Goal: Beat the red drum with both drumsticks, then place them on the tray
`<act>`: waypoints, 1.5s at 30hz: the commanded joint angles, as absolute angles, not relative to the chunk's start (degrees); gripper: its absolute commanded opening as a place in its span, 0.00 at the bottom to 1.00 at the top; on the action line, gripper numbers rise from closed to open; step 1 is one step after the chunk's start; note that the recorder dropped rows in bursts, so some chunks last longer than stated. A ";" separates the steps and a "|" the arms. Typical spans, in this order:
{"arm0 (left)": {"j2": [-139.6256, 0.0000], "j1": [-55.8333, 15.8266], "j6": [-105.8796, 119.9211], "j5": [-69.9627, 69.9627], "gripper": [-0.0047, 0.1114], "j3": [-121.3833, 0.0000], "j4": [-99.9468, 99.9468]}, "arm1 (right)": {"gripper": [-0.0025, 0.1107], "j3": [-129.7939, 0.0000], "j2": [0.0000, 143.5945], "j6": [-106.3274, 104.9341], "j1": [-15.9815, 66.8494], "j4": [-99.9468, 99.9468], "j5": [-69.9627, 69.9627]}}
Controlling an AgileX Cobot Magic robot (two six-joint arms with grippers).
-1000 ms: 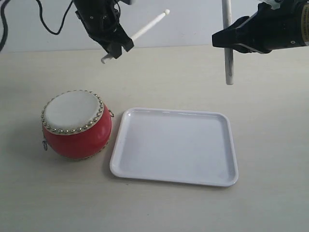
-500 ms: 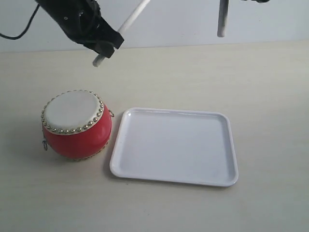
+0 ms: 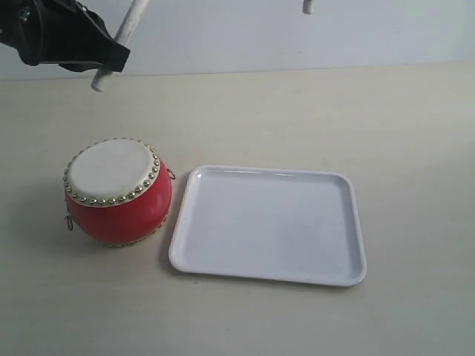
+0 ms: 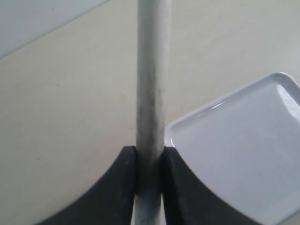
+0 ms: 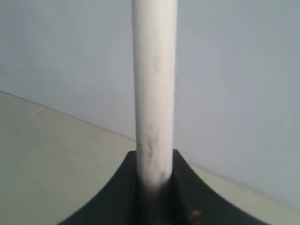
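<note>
Bare tabletop lies open at twelve o'clock of the tray and red drum. Left gripper narrowly clamps left drumstick; right gripper narrowly clamps right drumstick.

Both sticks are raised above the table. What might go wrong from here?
The left gripper pinches the left stick, the right gripper the right stick; both thin and smooth, so a strike may twist them in the jaws. The drum is small, beside the tray; both arms converging there might clash, or a miss hit the tray.
</note>
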State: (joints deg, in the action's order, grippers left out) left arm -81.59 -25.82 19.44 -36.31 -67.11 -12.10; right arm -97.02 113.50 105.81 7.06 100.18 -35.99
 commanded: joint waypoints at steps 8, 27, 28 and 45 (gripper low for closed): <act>-78.53 -25.80 20.13 -33.08 0.04 -65.19 -12.72 | 0.02 -107.36 123.79 42.58 10.04 99.95 -1.50; -78.65 -25.80 10.56 -49.11 0.04 -63.17 -6.31 | 0.02 -100.39 110.99 -8.21 24.10 11.37 61.45; -78.65 -25.80 8.04 -51.01 0.04 -63.17 -5.12 | 0.02 -100.39 110.37 -7.17 25.81 12.71 66.69; -66.01 -29.47 -15.01 -43.77 0.04 -38.18 7.36 | 0.02 -82.66 101.87 -5.89 35.31 -7.68 69.96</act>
